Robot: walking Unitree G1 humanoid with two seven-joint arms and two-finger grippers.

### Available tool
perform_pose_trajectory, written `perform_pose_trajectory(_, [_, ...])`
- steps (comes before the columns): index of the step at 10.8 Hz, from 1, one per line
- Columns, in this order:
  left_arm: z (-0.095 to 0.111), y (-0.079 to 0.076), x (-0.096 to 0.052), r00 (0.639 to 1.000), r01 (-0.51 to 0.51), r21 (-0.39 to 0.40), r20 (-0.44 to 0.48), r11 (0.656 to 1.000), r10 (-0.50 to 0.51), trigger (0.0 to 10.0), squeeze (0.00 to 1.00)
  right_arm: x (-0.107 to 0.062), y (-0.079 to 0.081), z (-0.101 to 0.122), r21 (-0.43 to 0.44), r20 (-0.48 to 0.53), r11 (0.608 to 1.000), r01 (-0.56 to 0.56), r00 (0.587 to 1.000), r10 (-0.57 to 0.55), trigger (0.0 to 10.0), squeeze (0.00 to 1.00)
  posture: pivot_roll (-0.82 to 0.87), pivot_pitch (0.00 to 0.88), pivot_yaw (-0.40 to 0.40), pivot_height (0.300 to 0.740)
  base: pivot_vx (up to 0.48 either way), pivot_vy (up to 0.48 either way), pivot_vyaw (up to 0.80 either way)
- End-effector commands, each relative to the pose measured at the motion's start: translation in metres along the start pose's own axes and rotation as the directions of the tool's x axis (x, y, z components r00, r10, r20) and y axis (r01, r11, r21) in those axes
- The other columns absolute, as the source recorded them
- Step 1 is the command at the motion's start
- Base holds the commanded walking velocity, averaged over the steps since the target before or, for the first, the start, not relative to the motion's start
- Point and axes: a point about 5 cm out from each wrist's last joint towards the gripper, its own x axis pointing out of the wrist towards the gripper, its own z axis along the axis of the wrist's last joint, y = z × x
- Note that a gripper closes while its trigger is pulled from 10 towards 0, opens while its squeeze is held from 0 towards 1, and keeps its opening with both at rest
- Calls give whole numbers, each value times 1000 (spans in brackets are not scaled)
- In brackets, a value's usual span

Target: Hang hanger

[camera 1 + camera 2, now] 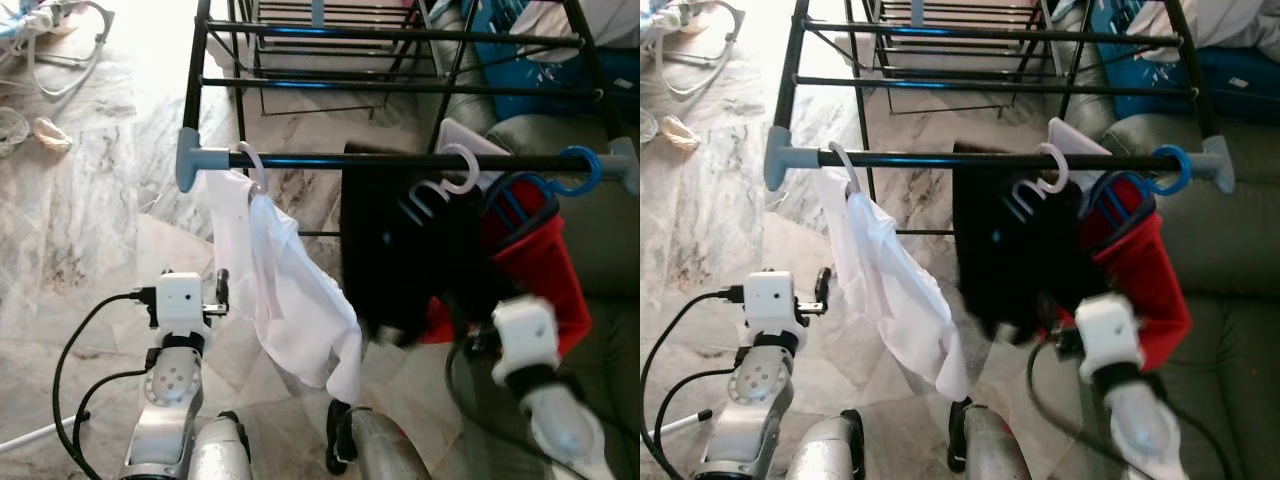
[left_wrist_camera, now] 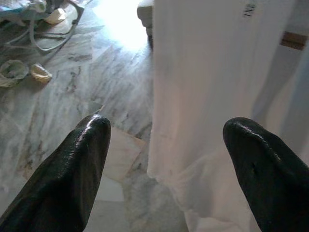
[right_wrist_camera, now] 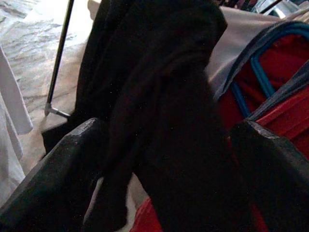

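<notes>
Black garment (image 3: 164, 121) between spread right claw (image 3: 164, 159) fingers — raised

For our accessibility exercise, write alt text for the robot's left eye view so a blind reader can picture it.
Three garments hang on hangers from a black rack rail over a marble floor: a white shirt, a black garment and a red garment. The right gripper reaches into the black garment; the left gripper waits, open, beside the white shirt.

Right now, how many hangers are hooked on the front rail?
3 hooked: a white hanger with the white shirt near the rail's left end, a white one right of centre, a blue hanger at the right. Others may be hidden.
</notes>
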Motion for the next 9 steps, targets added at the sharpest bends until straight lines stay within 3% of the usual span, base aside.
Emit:
perform_pose_trajectory(1, [-4, -2, -4, 1000, 15, 1, -15, 1000, -15, 10000, 0, -2, -5, 9, -25, 44, 1000, 7, 999, -5, 10000, 1000, -23, 242, -47, 740, 0, 0, 0])
perform_pose_trajectory(4, [-6, -6, -5, 998, 56, 6, -23, 998, -56, 10000, 0, -11, -11, 41, -125, 163, 992, 33, 987, -12, 10000, 1000, -37, 218, -37, 740, 0, 0, 0])
perform_pose_trajectory(5, [-6, -5, -3, 998, 66, 13, -22, 998, -66, 10000, 0, -27, -18, 40, -178, 140, 982, 65, 989, -40, 10000, 1000, -49, 207, -37, 740, 0, 0, 0])
perform_pose_trajectory(6, [-6, -4, -1, 997, 70, 14, -22, 997, -69, 10000, 0, -38, -30, 27, -223, 70, 965, 137, 990, -124, 10000, 1000, -58, 200, -35, 740, 0, 0, 0])
perform_pose_trajectory(8, [-6, -10, 1, 995, 102, 15, -17, 995, -102, 10000, 0, -34, -45, 11, -265, 17, 932, 249, 967, -253, 10000, 1000, -59, 175, -21, 740, 0, 0, 0])
perform_pose_trajectory(9, [-5, -10, 2, 994, 112, 23, -14, 993, -112, 10000, 0, -27, -48, 0, -212, -47, 932, 296, 949, -312, 10000, 1000, -50, 165, -18, 740, 0, 0, 0])
